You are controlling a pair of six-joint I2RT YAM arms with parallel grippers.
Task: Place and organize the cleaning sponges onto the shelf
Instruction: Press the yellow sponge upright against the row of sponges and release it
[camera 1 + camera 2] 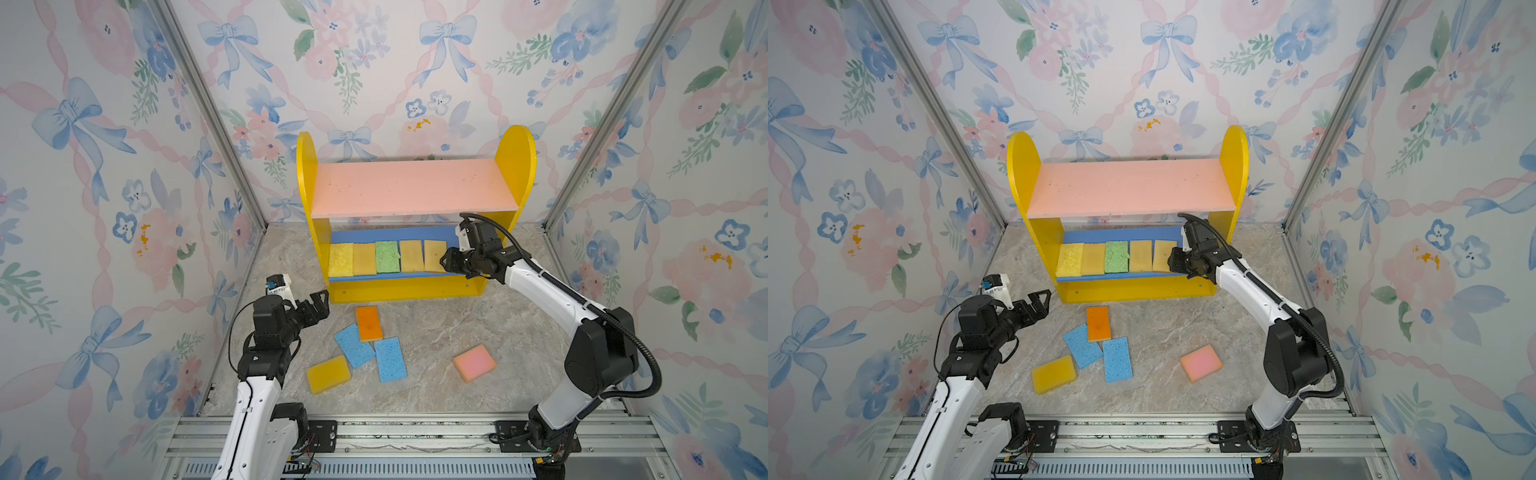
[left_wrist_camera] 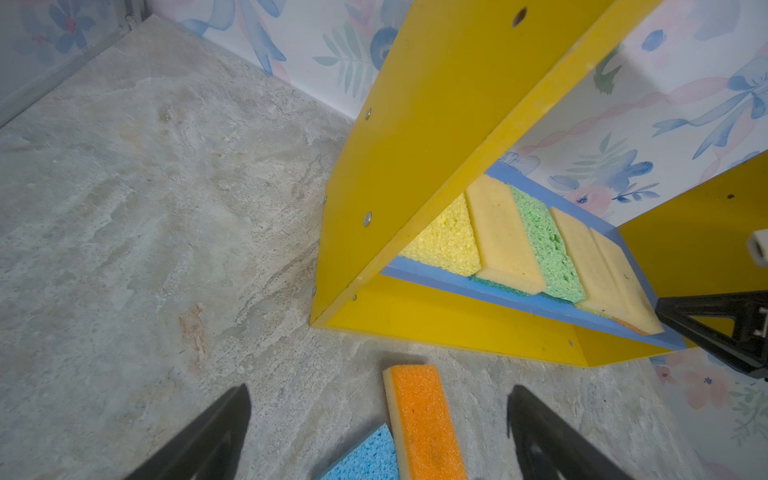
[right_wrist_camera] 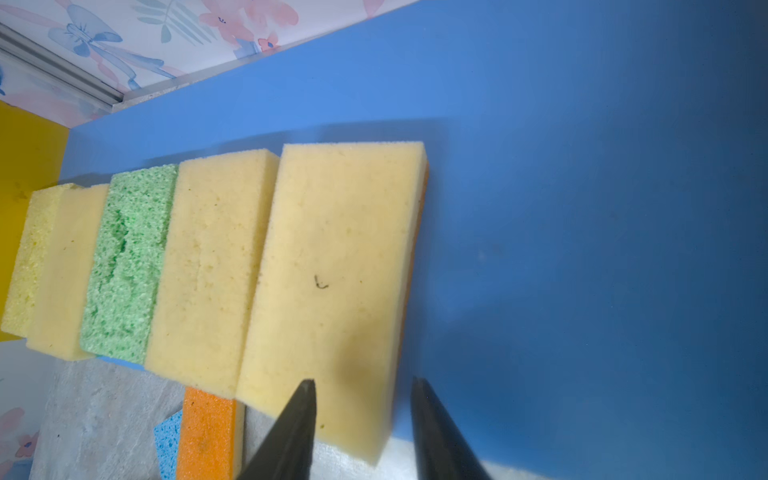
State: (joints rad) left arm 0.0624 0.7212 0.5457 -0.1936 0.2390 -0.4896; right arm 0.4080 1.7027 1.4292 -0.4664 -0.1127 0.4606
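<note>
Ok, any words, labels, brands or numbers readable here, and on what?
No text can be read.
Small white mark on the left arm: too small to read.
Small white mark on the right arm: too small to read.
Dark squiggle on the end sponge: looks like a fibre or stain, not lettering.

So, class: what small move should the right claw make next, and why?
Probably draw the right claw straight back out of the shelf: its jaws stand apart, the tan sponge lies on the blue board, and the pink sponge lies nearest it on the table.
</note>
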